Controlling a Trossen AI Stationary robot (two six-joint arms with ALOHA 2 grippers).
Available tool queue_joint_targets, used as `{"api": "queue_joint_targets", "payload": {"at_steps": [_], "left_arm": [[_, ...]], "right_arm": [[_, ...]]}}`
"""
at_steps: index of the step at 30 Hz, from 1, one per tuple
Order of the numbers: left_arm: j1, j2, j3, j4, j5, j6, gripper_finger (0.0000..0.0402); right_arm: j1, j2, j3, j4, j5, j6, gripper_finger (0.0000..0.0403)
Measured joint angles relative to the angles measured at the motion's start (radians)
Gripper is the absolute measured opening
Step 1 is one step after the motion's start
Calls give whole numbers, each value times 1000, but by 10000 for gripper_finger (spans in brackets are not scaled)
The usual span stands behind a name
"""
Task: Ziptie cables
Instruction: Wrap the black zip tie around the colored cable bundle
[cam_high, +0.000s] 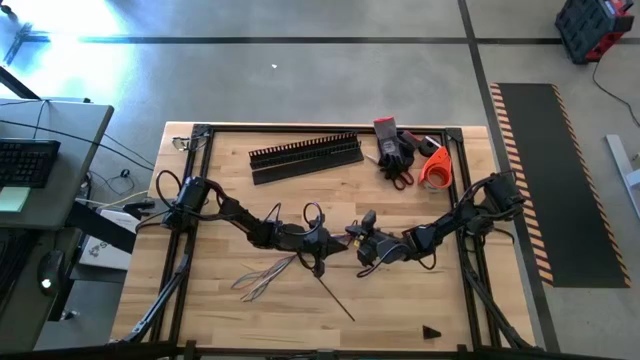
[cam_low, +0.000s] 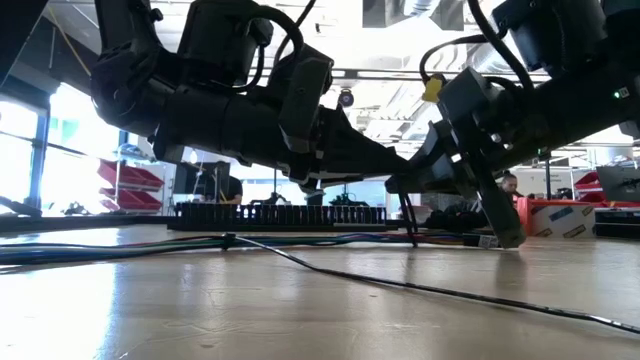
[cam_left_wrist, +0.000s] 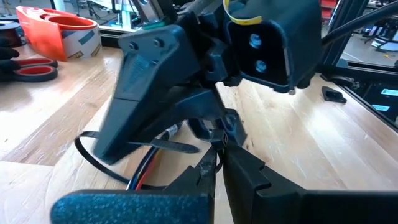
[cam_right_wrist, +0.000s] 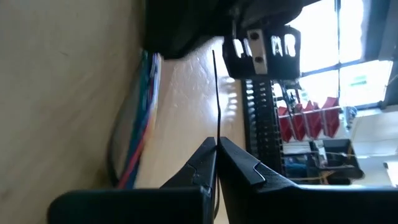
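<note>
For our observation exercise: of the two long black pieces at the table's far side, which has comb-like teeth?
The slotted duct, the upper of the pair in the high view, shows a row of teeth; the flat strip lying alongside it is plain and smooth.

No text, label, brand, number or sign could be read in any of the four views: nothing legible stood on the arms, on the tabletop (cam_high: 400, 300), or on the things lying on it, and the shelves and bins in the room behind were too far off to make out
</note>
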Motion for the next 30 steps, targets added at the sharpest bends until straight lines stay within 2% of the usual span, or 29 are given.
{"api": "queue_joint_targets", "payload": {"at_steps": [19,30], "left_arm": [[0,0,0,0,0,9,0],[-5,0,0,0,0,26,0]], "right_arm": [[1,0,0,46,-52,73,0],[-1,0,-1,-2,-64,134,0]]}}
